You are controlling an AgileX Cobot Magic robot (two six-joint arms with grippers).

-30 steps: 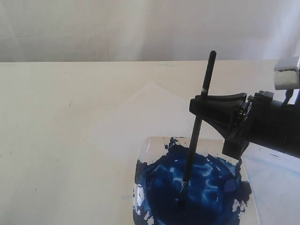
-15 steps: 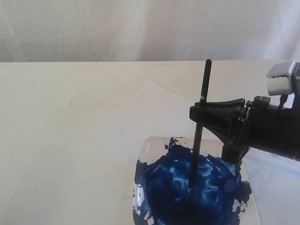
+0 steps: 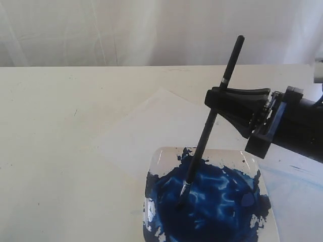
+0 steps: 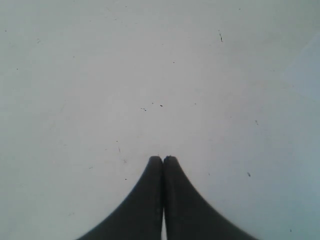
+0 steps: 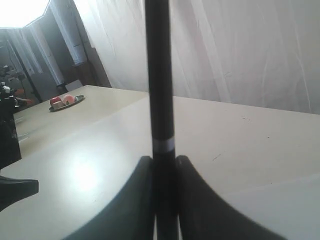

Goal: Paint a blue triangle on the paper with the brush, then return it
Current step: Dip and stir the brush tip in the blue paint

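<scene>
The brush [image 3: 208, 123] leans with its handle top to the right and its bristle tip down in the dark blue paint of the white dish [image 3: 160, 157]. My right gripper [image 3: 216, 99] is shut on the black handle, which also fills the right wrist view as the brush handle [image 5: 159, 75] between the jaws. The paper [image 3: 151, 128] lies flat behind the dish, and I see no blue triangle on it. My left gripper [image 4: 163, 159] is shut and empty over bare table; it is outside the exterior view.
The cream table [image 3: 60, 116] stretches left and back to a white curtain [image 3: 151, 30]. A pale blue-smeared sheet [image 3: 298, 196] lies right of the dish. In the right wrist view a small plate with red items [image 5: 65, 101] sits far off.
The brush has tilted, its handle top swinging right and its tip sliding left in the paint. My right gripper has risen slightly with it.
</scene>
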